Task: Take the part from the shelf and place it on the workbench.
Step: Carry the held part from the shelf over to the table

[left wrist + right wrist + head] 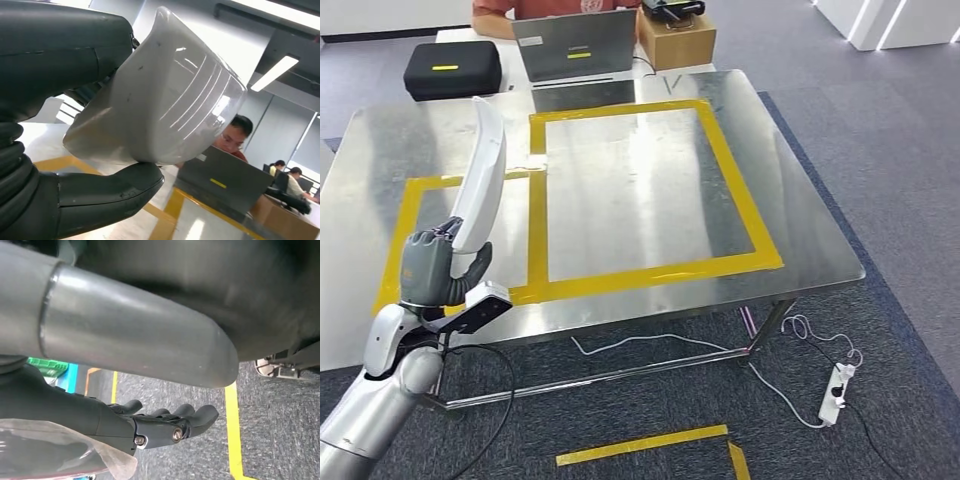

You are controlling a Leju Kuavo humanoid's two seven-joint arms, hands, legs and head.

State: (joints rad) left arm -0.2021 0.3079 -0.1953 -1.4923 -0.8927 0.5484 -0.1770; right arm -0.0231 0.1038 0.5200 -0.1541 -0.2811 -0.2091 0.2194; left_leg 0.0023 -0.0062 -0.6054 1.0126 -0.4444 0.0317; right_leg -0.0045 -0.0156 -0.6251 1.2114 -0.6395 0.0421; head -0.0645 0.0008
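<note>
Left hand [433,270] carries the white curved part [480,180] upright above the table's [637,190] near-left edge.
Fingers grip its lower end; next, lowering it inside the yellow tape frame [539,225]; right hand [166,425] hangs with fingers apart, holding nothing.

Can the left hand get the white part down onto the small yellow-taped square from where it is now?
Probably yes. The left hand holds the white part upright right over the small yellow-taped square, and nothing lies on the workbench there.

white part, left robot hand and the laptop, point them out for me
white part [481,175], head view, middle of its curved shell
left robot hand [433,268], head view, grey back of the hand gripping the part's lower end
laptop [576,45], head view, back of its grey lid
</note>
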